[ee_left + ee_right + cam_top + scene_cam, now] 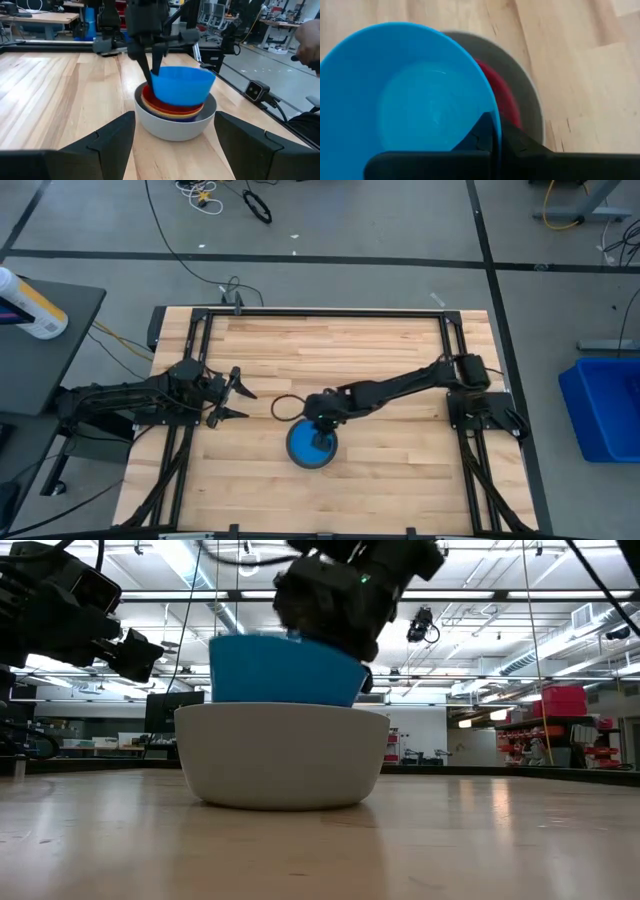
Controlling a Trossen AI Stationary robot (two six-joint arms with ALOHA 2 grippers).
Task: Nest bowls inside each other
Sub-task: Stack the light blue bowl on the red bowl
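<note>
A grey bowl (pixel 175 125) stands on its base on the wooden table, near the middle toward the near edge. Nested in it are a red bowl (pixel 172 106), a yellow bowl (pixel 172 114) and a dark blue bowl (pixel 187 118), of which only the rims show. A light blue bowl (pixel 181 85) sits tilted on top of this stack, with my right gripper (pixel 320 430) shut on its rim. My left gripper (pixel 238 398) waits open at the table's left, pointing toward the bowls. My right gripper pinches the light blue bowl's rim (pixel 494 117), with one finger inside the bowl and one outside. The fingers (pixel 150 65) slant down from above. The bowl is tilted, and its base dips into the red bowl. Whether it rests there I cannot tell.
A black metal frame (pixel 200 330) runs along the table's edges. Bare wood lies all around the grey bowl (pixel 312 448). A loose cable loop (pixel 285 408) hangs in the air from my right gripper's wrist, just left of the bowls.
</note>
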